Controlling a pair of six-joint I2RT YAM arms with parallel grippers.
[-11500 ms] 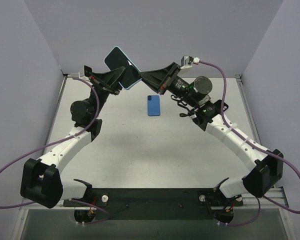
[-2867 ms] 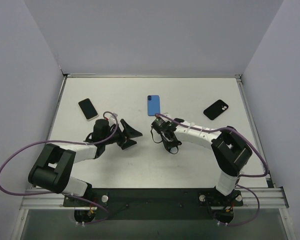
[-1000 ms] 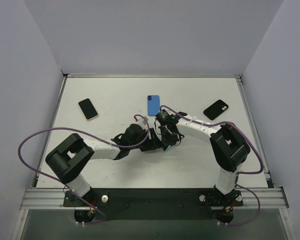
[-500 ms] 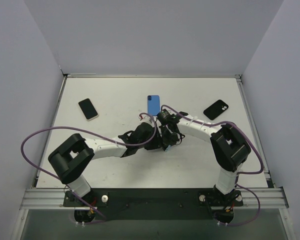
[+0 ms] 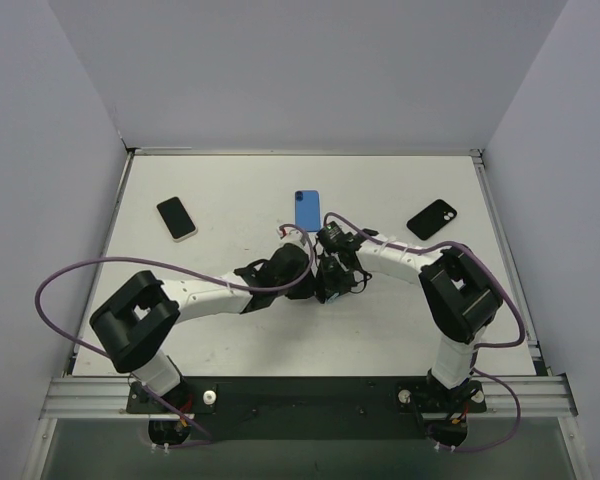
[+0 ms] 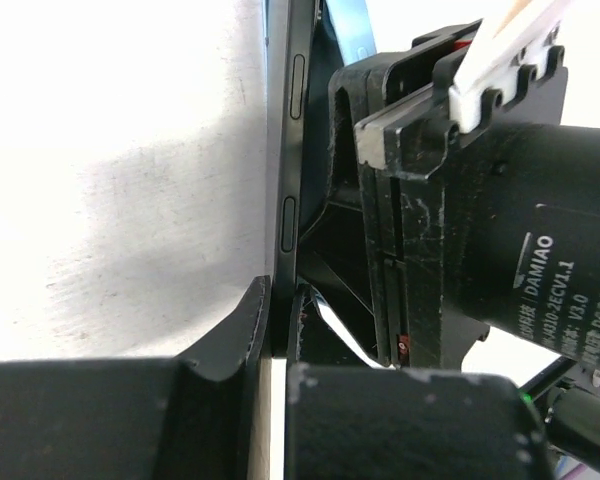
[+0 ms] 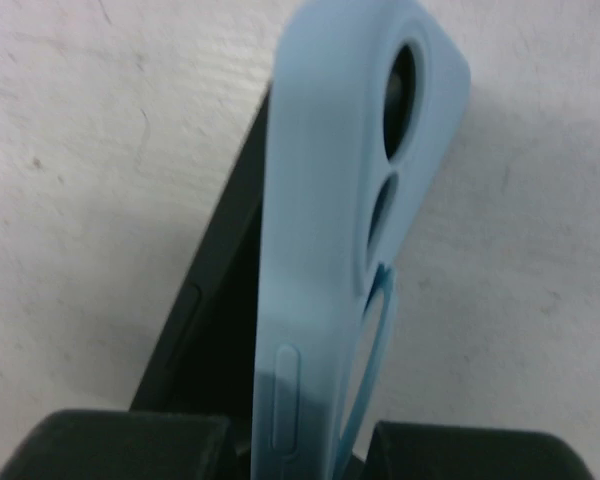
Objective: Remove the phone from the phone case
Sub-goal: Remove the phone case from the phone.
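at the middle of the worktop (image 5: 230,200) both arms meet nose to nose, and everything turns on who has which piece. left gripper (image 6: 278,330) is clamped shut on the thin edge of the dark phone (image 6: 283,180). you can see the side buttons running straight away from its fingers, so the phone's long axis lies along that gripper's own reach. right gripper (image 7: 300,440) is closed tight on the light-blue phone case (image 7: 320,200), pinching its side wall down by the button bump, camera cut-outs up at the far end.

from the right wrist, the phone sits just to the left of the case, a dark slab leaning off the blue shell. so phone towards the left arm, case towards the right arm, flat sides facing each other. whether any corner is seated in the case, i can't tell from here.

my read: the split is well under way, and the next move calls for a pull across the thin direction, left arm drawing towards the left edge and right arm holding or easing the other way. slip risk is on that narrow phone edge.

off to the side: a blue phone (image 5: 307,210) towards the far edge, a black phone (image 5: 176,217) far left, a black case (image 5: 431,219) far right, all well apart from the action.
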